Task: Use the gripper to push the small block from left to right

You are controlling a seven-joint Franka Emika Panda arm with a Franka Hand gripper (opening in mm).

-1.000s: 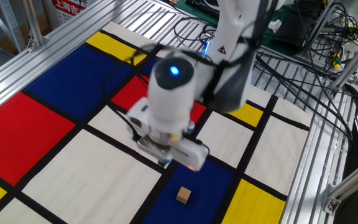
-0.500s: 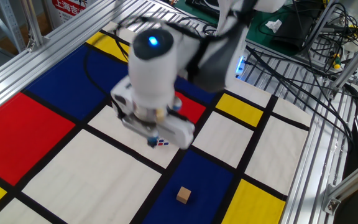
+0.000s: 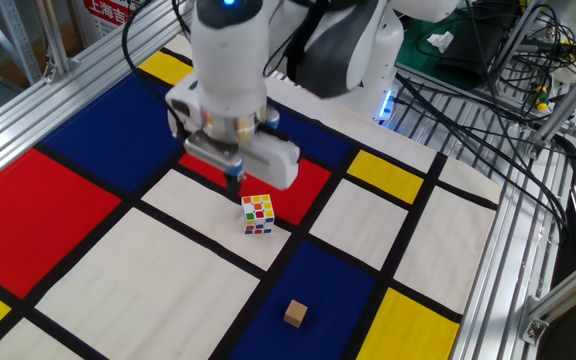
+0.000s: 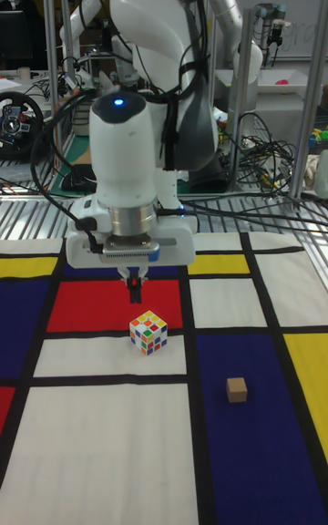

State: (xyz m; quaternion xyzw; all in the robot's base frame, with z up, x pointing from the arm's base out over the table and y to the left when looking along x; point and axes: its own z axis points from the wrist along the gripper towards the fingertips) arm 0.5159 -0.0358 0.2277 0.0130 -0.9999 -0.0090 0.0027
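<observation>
The small block (image 3: 295, 314) is a tiny tan wooden cube lying on a blue panel of the mat, also seen in the tall fixed view (image 4: 237, 389). My gripper (image 3: 234, 182) hangs under the white wrist module, its dark narrow fingers pressed together and holding nothing. It hovers over the red panel, up and to the left of the small block and well apart from it. In the tall fixed view the gripper (image 4: 135, 287) sits just behind the multicoloured puzzle cube (image 4: 148, 332), left of the block.
The puzzle cube (image 3: 258, 214) stands on a white panel between gripper and block. The colour-panelled mat (image 3: 88, 250) lies inside aluminium frame rails (image 3: 523, 240). Black cables (image 3: 488, 110) trail along the right and back.
The arm has moved up and to the left, away from the small block, uncovering the puzzle cube. The small block has stayed put.
</observation>
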